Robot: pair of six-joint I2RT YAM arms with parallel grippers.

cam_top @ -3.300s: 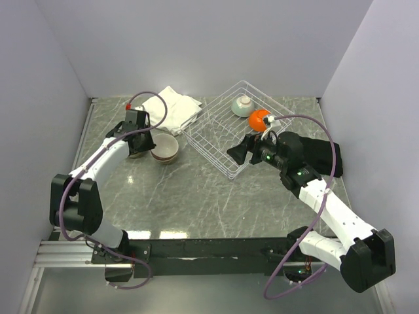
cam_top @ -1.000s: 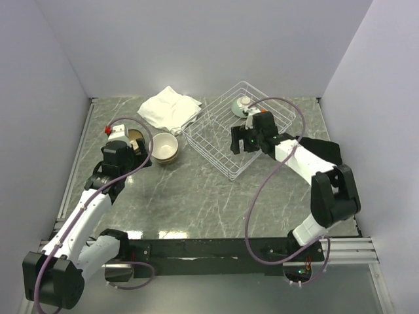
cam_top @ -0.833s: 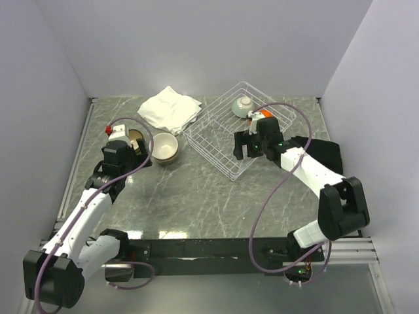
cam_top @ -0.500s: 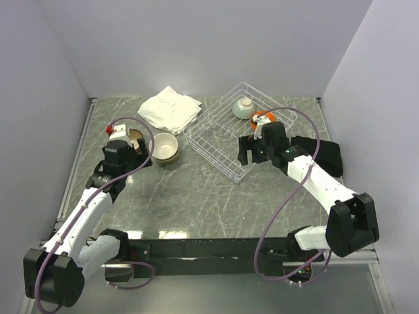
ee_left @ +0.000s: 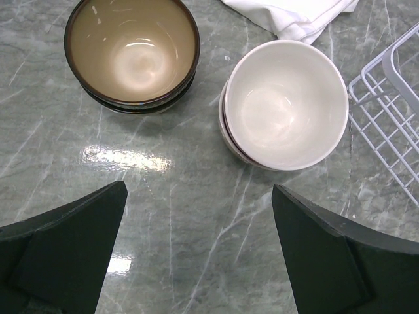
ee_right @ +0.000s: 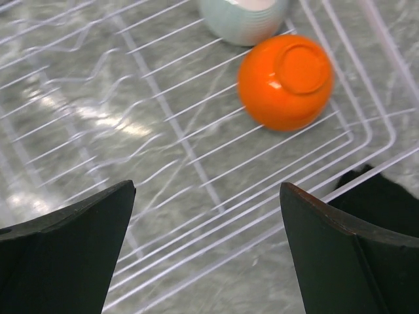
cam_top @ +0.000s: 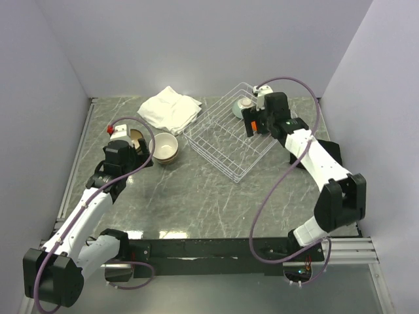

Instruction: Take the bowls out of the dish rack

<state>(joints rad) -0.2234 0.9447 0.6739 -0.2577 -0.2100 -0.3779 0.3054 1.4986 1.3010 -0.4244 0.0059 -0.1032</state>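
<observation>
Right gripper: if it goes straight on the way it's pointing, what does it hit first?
Most likely the bare wire floor of the dish rack; the open right gripper aims there, and the upturned orange bowl sits off to one side. Depth is unclear.

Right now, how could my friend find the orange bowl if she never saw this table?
Find the big white wire dish rack at the back right of the table. Two bowls sit near its far corner. Yours is the bright orange bowl, turned bottom-up; the pale green bowl beside it is the only other one there.
</observation>
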